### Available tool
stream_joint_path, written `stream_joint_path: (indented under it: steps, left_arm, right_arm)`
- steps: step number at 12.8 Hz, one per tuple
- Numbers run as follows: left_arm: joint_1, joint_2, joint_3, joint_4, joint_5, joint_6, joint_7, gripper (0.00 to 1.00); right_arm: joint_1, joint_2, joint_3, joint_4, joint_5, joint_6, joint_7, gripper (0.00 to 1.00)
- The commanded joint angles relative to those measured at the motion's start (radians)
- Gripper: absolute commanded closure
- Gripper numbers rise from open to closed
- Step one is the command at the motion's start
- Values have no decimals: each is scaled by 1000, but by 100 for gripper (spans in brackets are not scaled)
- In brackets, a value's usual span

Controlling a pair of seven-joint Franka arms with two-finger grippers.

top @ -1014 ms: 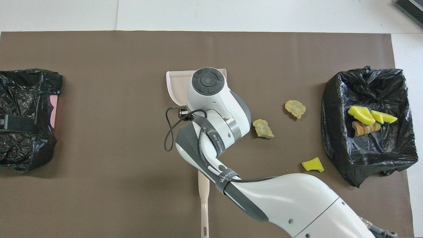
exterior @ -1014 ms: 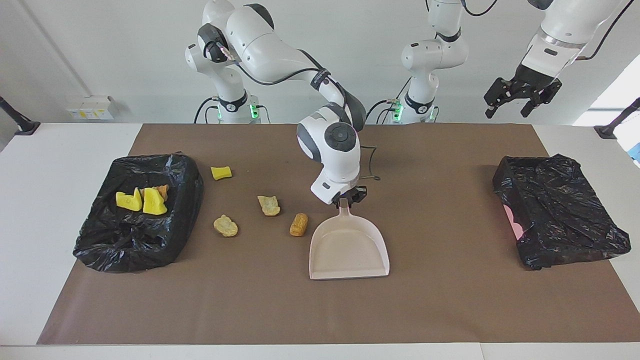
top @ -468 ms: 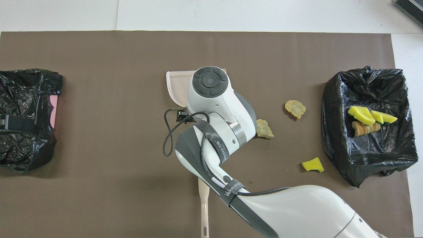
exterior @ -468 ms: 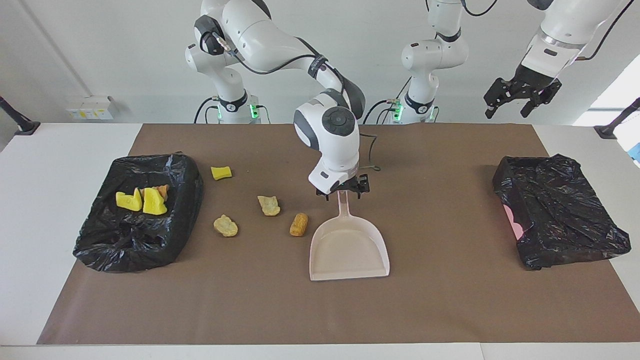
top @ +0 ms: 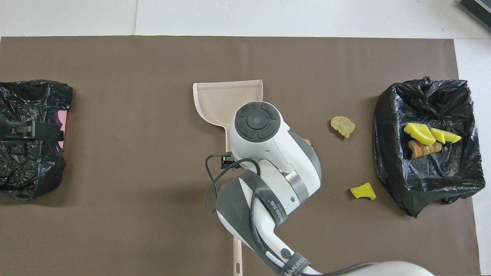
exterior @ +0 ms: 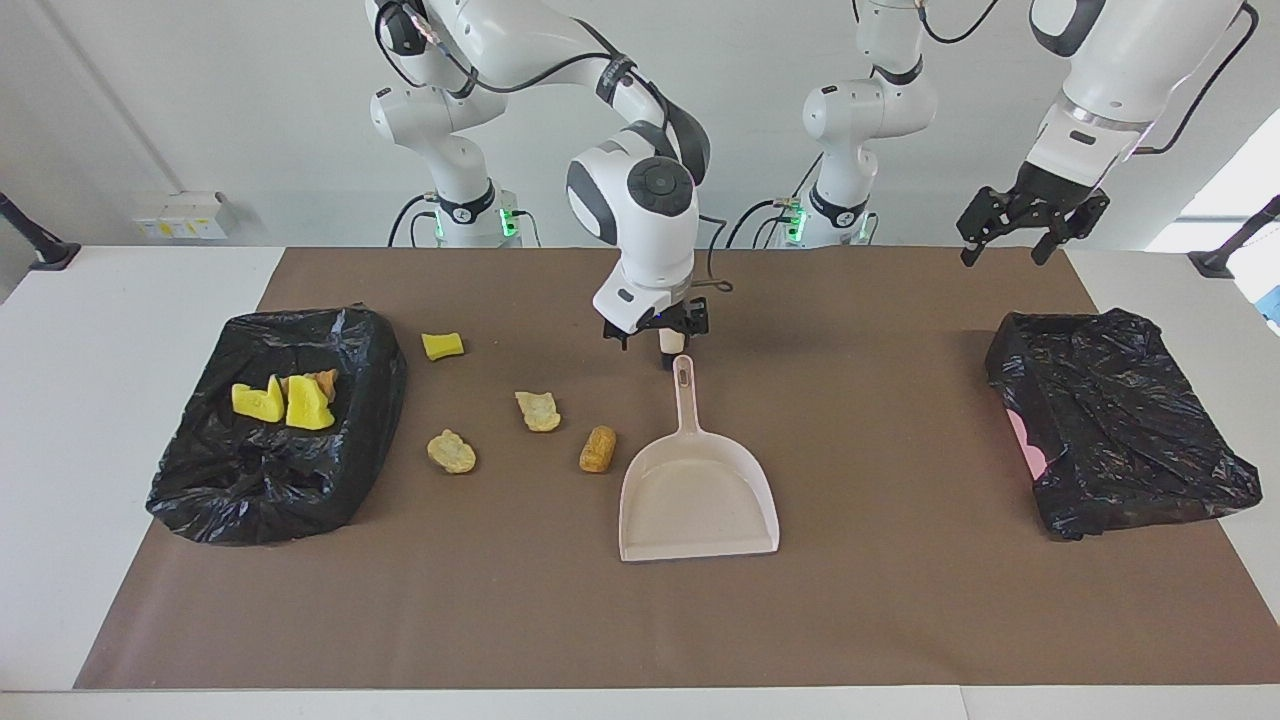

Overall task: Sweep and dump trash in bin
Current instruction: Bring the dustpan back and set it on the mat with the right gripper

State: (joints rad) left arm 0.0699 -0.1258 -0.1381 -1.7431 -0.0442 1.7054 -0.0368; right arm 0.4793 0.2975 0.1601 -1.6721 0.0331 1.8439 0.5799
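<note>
since a second ago your right gripper (exterior: 657, 338) has let go of the dustpan (exterior: 698, 500) and lifted off its handle; the fingers that were clamped on the handle now stand apart with nothing between them, up in the air over the handle's end that points at the robots. the dustpan lies flat on the brown mat (exterior: 880, 620) exactly where it was, mouth facing away from the robots.

your left gripper (exterior: 1020, 222) has dropped a little and waits high over the mat's edge, above the closed black bag (exterior: 1115, 420) at the left arm's end of the worktop (exterior: 100, 420); its fingers are spread, holding nothing. in the overhead view it shows only as a dark shape over that bag.

taking the dustpan as the landmark: the orange-brown piece (exterior: 597, 448) lies just beside its pan wall, toward the right arm's end. the tan piece (exterior: 538, 411) is a little further that way and nearer the robots. the other tan lump (exterior: 451, 452) lies further again toward the right arm's end. the yellow sponge chunk (exterior: 442, 345) sits nearer the robots than all of these, close to the open bin (exterior: 300, 490). that black-lined bin stands well apart from the dustpan at the right arm's end, and in it lie two yellow chunks (exterior: 283, 402) with an orange-brown piece (exterior: 322, 381) against them.

a beige brush handle (top: 237, 257) shows in the overhead view under the right arm.
</note>
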Motion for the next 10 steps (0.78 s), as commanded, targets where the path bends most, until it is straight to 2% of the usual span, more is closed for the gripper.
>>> stream_joint_path:
  steps: [1,3,6,8,10]
  left_arm:
    - [-76,32,3,-1,7,77,-55,0]
    - [-102,40,2,-3,7,167,-92,0]
    - [-140,72,-3,4,7,203,-163,0]
    - [-189,135,-6,34,7,269,-225,0]
    - [-228,205,-6,71,10,301,-317,0]
  right_arm:
    - [18,-148,-1,-205,33,35,0,0]
    - [54,-207,-1,-306,33,105,70,0]
    - [114,-291,-1,-458,88,228,140,0]
    - [160,-352,-1,-556,105,299,172,0]
    - [232,-356,-1,-586,105,316,219,0]
